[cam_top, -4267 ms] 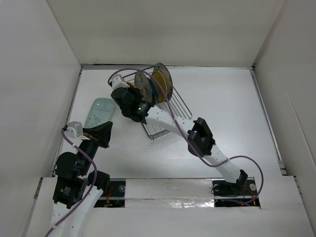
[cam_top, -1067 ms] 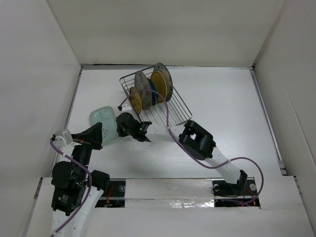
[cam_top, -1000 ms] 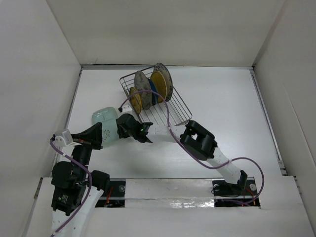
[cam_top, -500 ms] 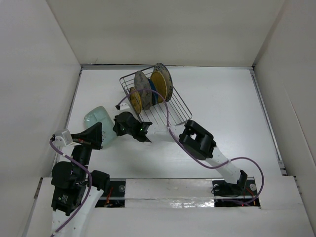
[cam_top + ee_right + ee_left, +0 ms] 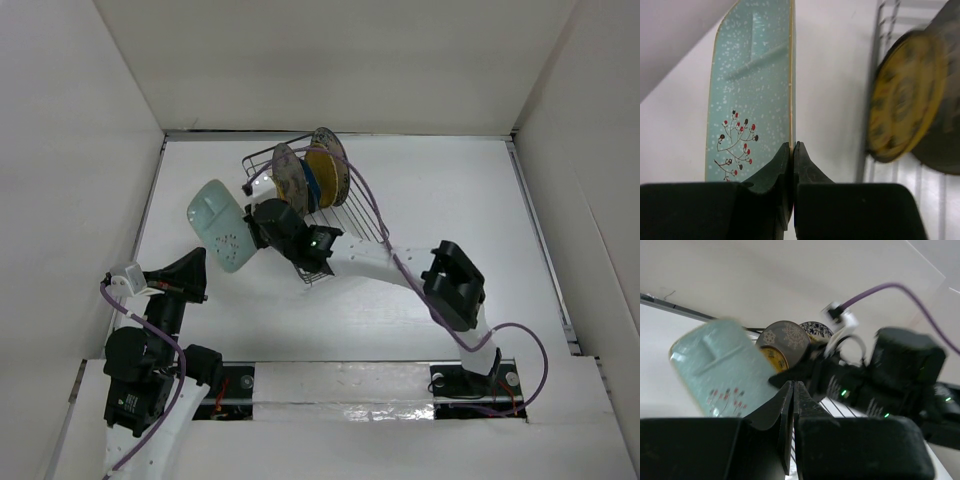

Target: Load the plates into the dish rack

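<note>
My right gripper [image 5: 250, 233] is shut on the rim of the pale mint oblong plate [image 5: 219, 224] and holds it lifted and tilted on edge, left of the wire dish rack [image 5: 340, 205]. The right wrist view shows the plate's patterned face, with its rim between my closed fingers. Several plates stand in the rack: grey with white motif [image 5: 289, 172], yellow woven-look [image 5: 325, 170], a navy one between them and one behind. My left gripper [image 5: 196, 268] is shut and empty, raised at the left; it also shows in the left wrist view [image 5: 793, 390].
White walls close in the table on the left, back and right. The right arm [image 5: 400, 268] stretches across the table's middle, over the rack's near end. A purple cable [image 5: 360, 200] loops over the rack.
My right gripper has lifted the mint plate off the table, tipped it on edge and carried it up toward the rack. The left arm has shifted a little to the left.
</note>
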You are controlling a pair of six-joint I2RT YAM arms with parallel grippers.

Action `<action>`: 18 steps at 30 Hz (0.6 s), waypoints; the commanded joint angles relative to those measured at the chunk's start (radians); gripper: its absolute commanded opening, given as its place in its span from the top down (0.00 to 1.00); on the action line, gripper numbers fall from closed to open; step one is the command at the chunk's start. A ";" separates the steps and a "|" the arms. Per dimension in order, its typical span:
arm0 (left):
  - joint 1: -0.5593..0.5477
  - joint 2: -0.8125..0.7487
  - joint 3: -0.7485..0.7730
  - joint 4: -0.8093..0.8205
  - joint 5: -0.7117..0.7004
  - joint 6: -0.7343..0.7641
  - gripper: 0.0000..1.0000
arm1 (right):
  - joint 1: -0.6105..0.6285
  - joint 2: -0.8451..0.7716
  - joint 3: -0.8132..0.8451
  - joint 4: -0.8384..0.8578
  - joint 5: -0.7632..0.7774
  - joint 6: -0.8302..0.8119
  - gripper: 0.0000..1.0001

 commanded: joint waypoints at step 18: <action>0.000 -0.007 0.021 0.045 0.019 -0.002 0.99 | -0.140 -0.043 0.278 0.437 0.446 -0.781 1.00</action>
